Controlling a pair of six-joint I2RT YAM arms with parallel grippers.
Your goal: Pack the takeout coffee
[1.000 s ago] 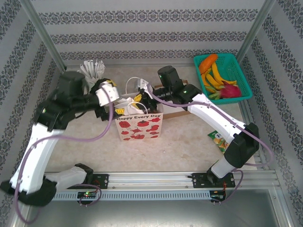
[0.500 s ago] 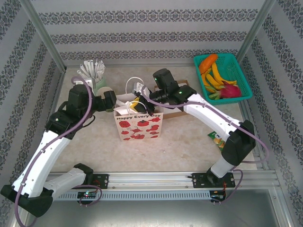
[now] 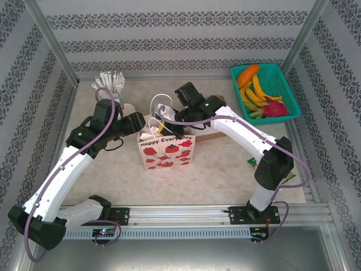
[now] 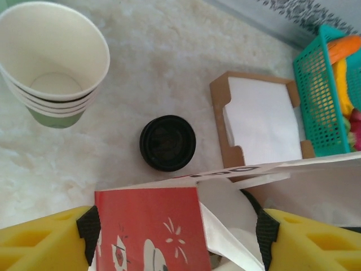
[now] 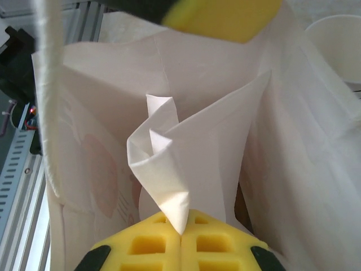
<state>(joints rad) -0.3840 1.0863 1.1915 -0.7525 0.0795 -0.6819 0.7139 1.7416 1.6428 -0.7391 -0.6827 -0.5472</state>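
The left gripper [image 4: 177,240] had swung over the paper bag [image 3: 166,151], jaws apart astride its rim, while the right gripper [image 5: 181,237] pinched an inner fold, so the takeout coffee [image 4: 167,142], on the table [image 4: 169,56] behind, waited unpacked.

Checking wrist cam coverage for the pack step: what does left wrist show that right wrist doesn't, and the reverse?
Left wrist: the takeout coffee standing on the table outside the paper bag, a brown tray of napkins, and the teal basket.
Right wrist: the bag's white inside, with a fold of it pinched in the shut jaws of the right gripper.
Both: the paper bag.
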